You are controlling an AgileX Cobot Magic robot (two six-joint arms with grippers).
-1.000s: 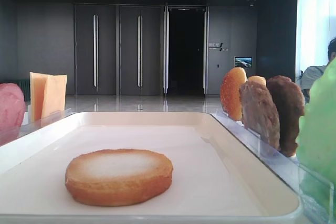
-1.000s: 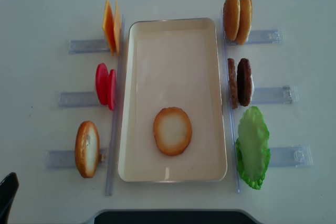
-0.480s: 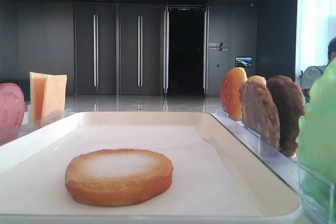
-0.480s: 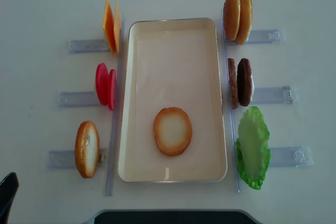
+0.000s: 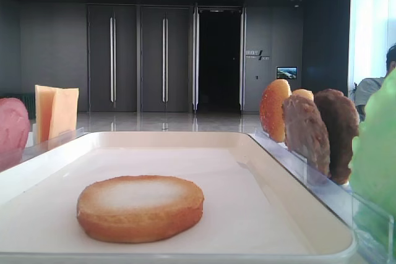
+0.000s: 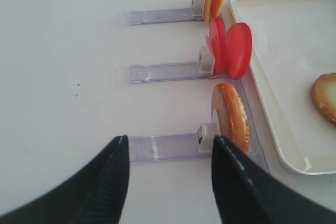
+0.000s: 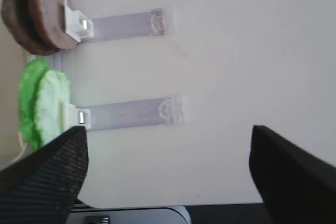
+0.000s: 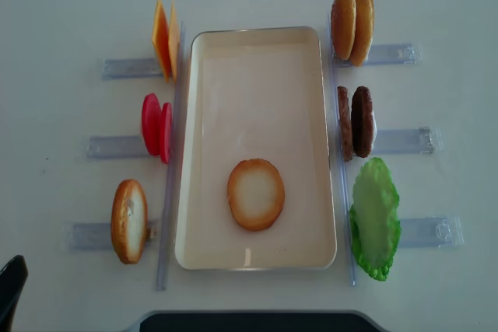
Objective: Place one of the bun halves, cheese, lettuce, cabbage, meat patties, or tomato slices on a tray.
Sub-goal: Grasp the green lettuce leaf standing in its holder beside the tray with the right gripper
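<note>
A toasted bun half (image 8: 255, 193) lies flat on the cream tray (image 8: 210, 99), near its front end. Another bun half (image 6: 231, 116) stands on edge in the left front rack. Cheese (image 8: 165, 39) and tomato slices (image 8: 157, 127) stand in the left racks. Domed buns (image 8: 352, 26), meat patties (image 8: 355, 122) and lettuce (image 8: 375, 218) stand in the right racks. I cannot tell a separate cabbage leaf. My left gripper (image 6: 169, 145) is open over the table, just short of the left front rack. My right gripper (image 7: 168, 135) is open over bare table, right of the lettuce (image 7: 44, 106).
Clear plastic racks (image 8: 405, 54) stick out sideways from both long sides of the tray. The dark robot base (image 8: 249, 320) sits at the table's front edge. A seated person (image 5: 371, 88) shows in the background at the right.
</note>
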